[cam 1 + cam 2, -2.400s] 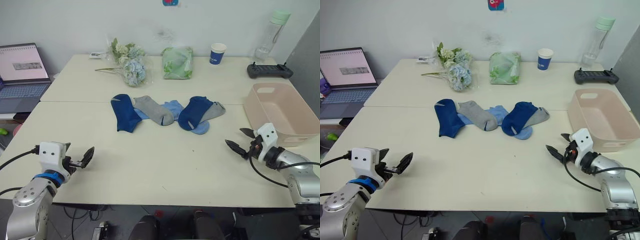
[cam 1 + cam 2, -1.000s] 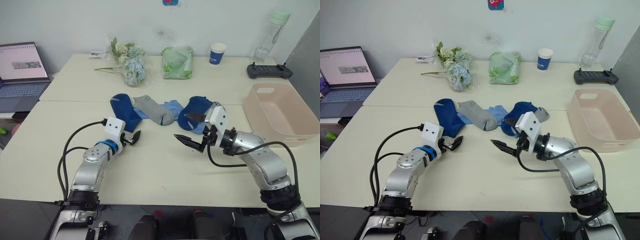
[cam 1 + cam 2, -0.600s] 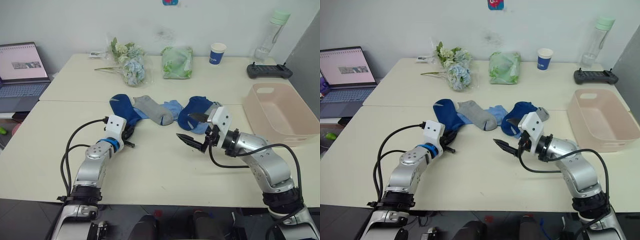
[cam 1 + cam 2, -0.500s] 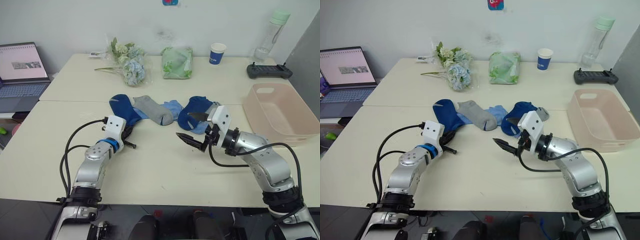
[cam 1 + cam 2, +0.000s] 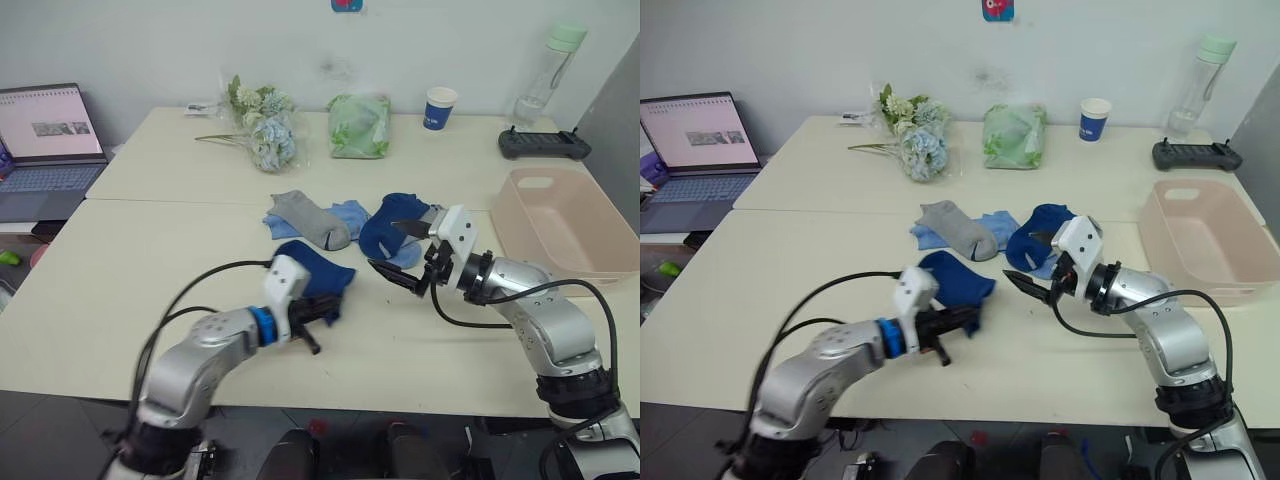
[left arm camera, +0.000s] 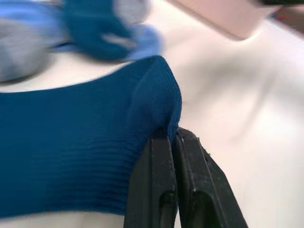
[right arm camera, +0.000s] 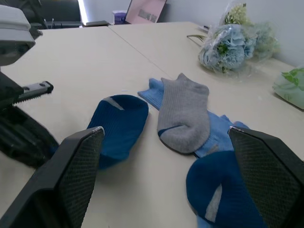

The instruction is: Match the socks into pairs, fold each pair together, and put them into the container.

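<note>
desk (image 5: 150,240): pale, two tops butted together | blue paper cup (image 5: 438,108): upright at far edge | green bag (image 5: 358,126): left of the cup | flower bouquet (image 5: 262,128): lying left of the bag | clear bottle (image 5: 548,68), black controller (image 5: 544,144): right of the cup | open laptop (image 5: 45,140): far left of the cup

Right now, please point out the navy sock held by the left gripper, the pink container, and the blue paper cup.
navy sock (image 5: 318,281), left eye view, on the middle of its flat body.
pink container (image 5: 601,270), left eye view, on its near wall.
blue paper cup (image 5: 1094,124), right eye view, on its side.
</note>
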Motion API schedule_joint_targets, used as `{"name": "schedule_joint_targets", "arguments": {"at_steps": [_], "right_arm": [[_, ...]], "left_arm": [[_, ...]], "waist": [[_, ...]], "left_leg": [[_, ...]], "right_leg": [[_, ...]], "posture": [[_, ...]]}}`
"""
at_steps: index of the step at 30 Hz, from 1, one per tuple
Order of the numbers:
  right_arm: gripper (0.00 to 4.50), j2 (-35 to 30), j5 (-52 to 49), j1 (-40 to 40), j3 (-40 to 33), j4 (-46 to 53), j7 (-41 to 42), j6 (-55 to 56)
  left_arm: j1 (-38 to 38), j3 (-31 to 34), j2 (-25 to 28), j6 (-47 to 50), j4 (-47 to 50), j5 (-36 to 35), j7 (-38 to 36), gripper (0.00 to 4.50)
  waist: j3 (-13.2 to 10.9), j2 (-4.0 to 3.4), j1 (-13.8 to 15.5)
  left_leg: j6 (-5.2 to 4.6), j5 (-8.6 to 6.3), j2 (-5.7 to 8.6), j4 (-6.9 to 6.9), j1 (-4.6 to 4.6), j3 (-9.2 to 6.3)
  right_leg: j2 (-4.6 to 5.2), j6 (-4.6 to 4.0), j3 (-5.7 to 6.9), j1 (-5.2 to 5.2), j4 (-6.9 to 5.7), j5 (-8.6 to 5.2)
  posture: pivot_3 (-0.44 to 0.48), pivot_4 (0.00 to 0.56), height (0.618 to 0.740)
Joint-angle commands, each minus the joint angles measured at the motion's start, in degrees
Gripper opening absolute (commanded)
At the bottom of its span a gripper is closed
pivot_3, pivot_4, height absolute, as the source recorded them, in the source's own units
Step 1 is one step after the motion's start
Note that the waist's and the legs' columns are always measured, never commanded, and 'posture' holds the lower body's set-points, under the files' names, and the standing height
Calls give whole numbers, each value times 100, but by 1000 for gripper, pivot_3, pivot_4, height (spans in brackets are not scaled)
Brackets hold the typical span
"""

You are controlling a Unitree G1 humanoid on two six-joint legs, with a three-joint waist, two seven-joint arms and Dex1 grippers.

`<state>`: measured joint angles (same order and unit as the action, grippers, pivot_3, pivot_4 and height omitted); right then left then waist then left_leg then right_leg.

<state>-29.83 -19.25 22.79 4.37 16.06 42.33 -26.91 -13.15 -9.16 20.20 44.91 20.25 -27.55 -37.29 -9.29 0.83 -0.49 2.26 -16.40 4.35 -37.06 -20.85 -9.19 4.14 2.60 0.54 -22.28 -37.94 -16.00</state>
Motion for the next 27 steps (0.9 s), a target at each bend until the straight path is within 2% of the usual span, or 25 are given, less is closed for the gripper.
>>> {"name": "schedule_joint_targets", "arguments": {"at_steps": [1, 4, 9, 12, 13, 17, 20, 27], "right_arm": [[4500, -172, -16, -25, -306, 55, 8, 109], [4500, -243, -25, -206, -354, 92, 5, 76], [4500, -314, -184, -798, -289, 448, 59, -234], [4500, -438, -154, -1223, -9, 757, 181, -473], [4500, -450, -135, -1330, 86, 823, 170, -576], [4500, -59, -116, -1627, 256, 682, -68, -541], [4500, -58, 99, -1727, 466, 455, 13, -437], [4500, 144, 8, -1627, 543, 254, -42, -620]], "left_arm": [[-88, -233, -23, -138, -358, 21, -230, 696], [-101, -108, 114, -61, -215, -127, -329, 1661], [-20, 727, 726, -6, 15, -394, -415, 3302], [-167, 1148, 1007, -612, -599, 42, -204, 4291], [-249, 1223, 1067, -866, -880, 216, -147, 4454], [-842, 1412, 970, -1781, -2405, 775, 234, 4454], [-1232, 1195, 880, -2329, -3280, 1086, 93, 4454], [-1573, 1020, 681, -2737, -4054, 1372, -129, 4454]], "waist": [[0, 0, -31], [0, 0, -80], [0, -2, -86], [-1, -2, -82], [-1, -2, -72], [-1, -1, -41], [-1, -1, -22], [-1, 1, -15]], "left_leg": [[0, 0, -1, 1, 0, 1], [0, 0, -10, 6, 0, 2], [1, 1, -13, 4, 0, -4], [1, 0, -12, 4, 2, -5], [1, 0, -10, 4, 3, -4], [1, 1, -6, 1, 2, -3], [2, 1, -3, 0, 2, -2], [2, 1, -5, 0, 0, -4]], "right_leg": [[0, 0, 0, -1, 2, 0], [4, 0, -4, -9, 2, 0], [5, -1, -11, -6, -4, 0], [4, -1, -10, -5, -3, 0], [4, -1, -8, -4, -2, 0], [5, -1, -4, -3, 0, 0], [5, -1, 0, -4, 1, 0], [9, 0, 1, -7, 2, 1]], "posture": [[0, 150, 740], [0, 150, 740], [0, 150, 740], [0, 150, 740], [0, 150, 740], [0, 150, 740], [0, 150, 740], [0, 150, 740]]}}
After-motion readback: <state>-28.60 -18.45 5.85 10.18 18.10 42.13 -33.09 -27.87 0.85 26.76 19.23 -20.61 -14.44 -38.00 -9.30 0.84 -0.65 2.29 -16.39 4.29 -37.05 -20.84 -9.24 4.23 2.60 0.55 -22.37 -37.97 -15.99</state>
